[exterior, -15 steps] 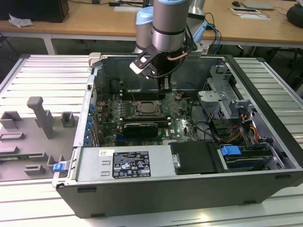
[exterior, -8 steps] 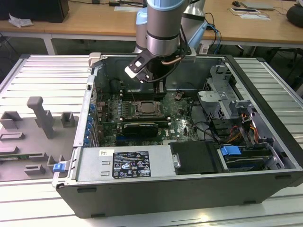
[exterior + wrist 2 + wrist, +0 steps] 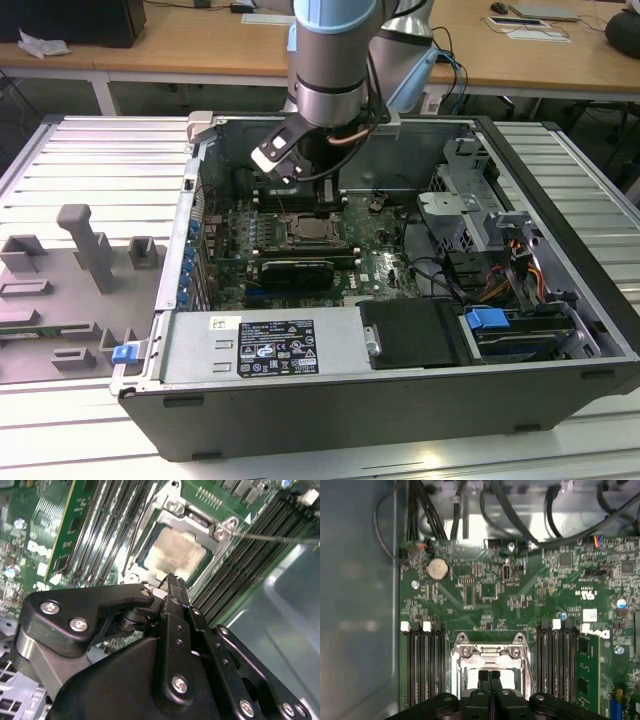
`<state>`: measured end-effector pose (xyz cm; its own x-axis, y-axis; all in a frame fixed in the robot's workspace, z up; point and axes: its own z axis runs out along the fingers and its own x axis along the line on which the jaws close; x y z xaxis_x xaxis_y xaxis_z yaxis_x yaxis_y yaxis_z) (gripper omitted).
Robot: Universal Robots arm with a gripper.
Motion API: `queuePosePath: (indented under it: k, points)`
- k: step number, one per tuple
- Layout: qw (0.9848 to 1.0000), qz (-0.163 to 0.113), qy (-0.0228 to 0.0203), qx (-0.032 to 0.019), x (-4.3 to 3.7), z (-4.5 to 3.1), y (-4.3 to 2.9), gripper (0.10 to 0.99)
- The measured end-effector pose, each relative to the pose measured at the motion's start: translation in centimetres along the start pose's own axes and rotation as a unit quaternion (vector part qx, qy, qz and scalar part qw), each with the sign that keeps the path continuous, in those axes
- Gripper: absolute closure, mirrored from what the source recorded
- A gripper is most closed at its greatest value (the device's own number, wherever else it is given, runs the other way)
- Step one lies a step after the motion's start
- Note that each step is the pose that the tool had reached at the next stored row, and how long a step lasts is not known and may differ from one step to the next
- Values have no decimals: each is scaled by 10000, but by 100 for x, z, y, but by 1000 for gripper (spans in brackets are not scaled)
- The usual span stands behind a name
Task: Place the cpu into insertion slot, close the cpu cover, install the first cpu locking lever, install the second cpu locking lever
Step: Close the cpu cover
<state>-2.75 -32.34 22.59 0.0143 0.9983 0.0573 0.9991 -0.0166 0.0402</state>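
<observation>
The cpu [image 3: 177, 555], with its pale silver top, lies flat in the insertion slot [image 3: 457, 667] on the green board. The cpu cover [image 3: 197, 522], a metal frame, lies down around it, and the chip shows through the cut-out. A thin lever rod [image 3: 272, 538] sticks out from one socket corner over the memory slots. Another thin rod [image 3: 131, 550] runs along the opposite side. My gripper [image 3: 489, 675] hangs just above the socket's edge, shut with nothing between its fingers. In the exterior view the gripper [image 3: 329, 200] sits over the socket [image 3: 312, 232] inside the open case.
Black memory slots [image 3: 422, 665] flank the socket on both sides. A long black card [image 3: 295, 268] lies nearer the case front. Cables [image 3: 520, 525] and a coin battery [image 3: 438, 569] sit beyond the socket. A drive cage [image 3: 465, 215] fills the exterior view's right; a grey fixture [image 3: 85, 245] stands outside the case.
</observation>
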Motion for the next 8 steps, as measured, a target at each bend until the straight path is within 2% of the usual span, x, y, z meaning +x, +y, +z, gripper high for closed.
queuePosePath:
  k: [3, 8]
  points:
    - [10000, 0, 0, 0, -5, 68, -98, 980]
    - [10000, 0, 1, -2, -9, 120, -213, 980]
